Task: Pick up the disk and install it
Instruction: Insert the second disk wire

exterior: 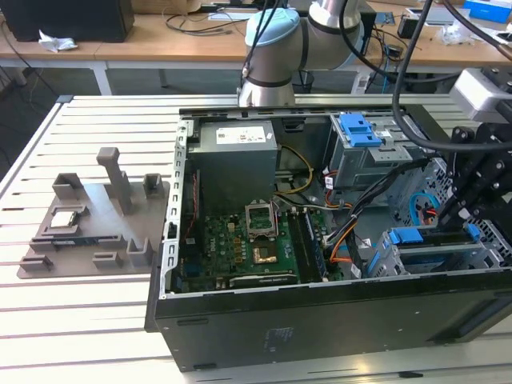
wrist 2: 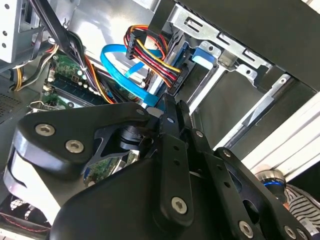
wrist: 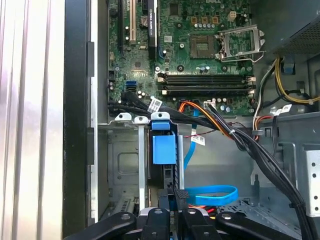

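1. Task status: I judge the pick-up as done and the install as finished or nearly so. The disk [wrist: 164,147] sits on edge inside the drive cage [wrist: 125,170], and its blue frame shows at the cage mouth. In the exterior view the disk [exterior: 410,237] lies in the same cage [exterior: 384,260], inside the open computer case [exterior: 320,320] on the table [exterior: 80,320].
2. Seating: I cannot tell whether the disk is pushed fully home or latched. The depth of the slot is hidden.
3. Cabling: a flat blue cable [wrist: 210,195] loops loose beside the cage, on the side away from the case wall. No plug is visible on the disk, so I judge the connection as possibly left to do.
4. Fingers: the gripper [wrist 2: 172,107] has its fingers drawn narrow, nearly together. I see nothing between them.
5. Arm pose: in the exterior view the gripper [exterior: 450,218] hangs just above the cage and points down into the case. In the first wrist view the gripper [wrist: 174,197] lines up with the disk's slot, near the disk's end. I cannot tell whether it touches.
6. Surroundings: the motherboard [wrist: 200,50] lies beyond the cage, well apart from the fingers.
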Motion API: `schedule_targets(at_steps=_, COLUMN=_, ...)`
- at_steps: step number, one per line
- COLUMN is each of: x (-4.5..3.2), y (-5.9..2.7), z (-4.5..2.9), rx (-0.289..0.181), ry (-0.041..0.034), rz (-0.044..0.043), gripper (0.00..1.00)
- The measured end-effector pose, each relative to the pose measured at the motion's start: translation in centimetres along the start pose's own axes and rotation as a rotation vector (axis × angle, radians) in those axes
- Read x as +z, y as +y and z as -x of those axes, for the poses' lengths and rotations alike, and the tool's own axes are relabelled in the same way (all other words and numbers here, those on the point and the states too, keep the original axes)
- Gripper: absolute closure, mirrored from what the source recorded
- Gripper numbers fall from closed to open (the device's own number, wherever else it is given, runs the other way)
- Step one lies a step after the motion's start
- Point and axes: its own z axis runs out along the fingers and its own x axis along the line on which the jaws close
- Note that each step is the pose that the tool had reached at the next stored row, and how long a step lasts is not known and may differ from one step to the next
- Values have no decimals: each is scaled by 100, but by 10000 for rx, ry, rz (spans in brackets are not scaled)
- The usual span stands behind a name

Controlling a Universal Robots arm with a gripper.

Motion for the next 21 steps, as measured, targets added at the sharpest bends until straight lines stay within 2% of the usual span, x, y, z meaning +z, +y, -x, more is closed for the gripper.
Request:
schedule_targets(at_steps=12, x=90, y=-8, z=7, rx=-161, ry=5, rz=4, gripper=84)
schedule_targets(at_steps=21, x=120, y=-11, z=27, rx=-177, ry=-23, rz=3, gripper=84)
